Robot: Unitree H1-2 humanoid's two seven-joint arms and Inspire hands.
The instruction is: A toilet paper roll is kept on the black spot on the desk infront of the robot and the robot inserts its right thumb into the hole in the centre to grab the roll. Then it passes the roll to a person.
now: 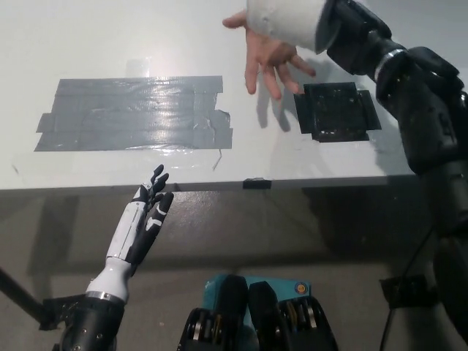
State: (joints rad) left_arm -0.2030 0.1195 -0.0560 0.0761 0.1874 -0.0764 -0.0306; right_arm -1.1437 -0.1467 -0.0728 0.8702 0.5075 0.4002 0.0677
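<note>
The grey tape patch (135,113) lies on the left part of the white desk (66,36) and has no part in this step. Below the desk's front edge, the white left hand (146,212) rests with fingers apart and straight, grasping nothing; it should remain clear.

Further right, at the top of the view, a person's hand (267,55) reaches in palm open, fingers spread downward, just under and against the toilet paper roll (285,18). The roll is lifted off the desk, well above and to the left of the black spot (336,111), which is now bare. The black right arm (409,88) comes in from the right and carries the roll at its end; the right hand itself is hidden behind the roll, so its grasp is judged from the roll being aloft, not seen.

The step is the handover. To do it well, the arm should hold the roll steady until the person's fingers close around it, then withdraw the thumb along the roll's hole, not sideways, so the roll is not dragged away.
</note>
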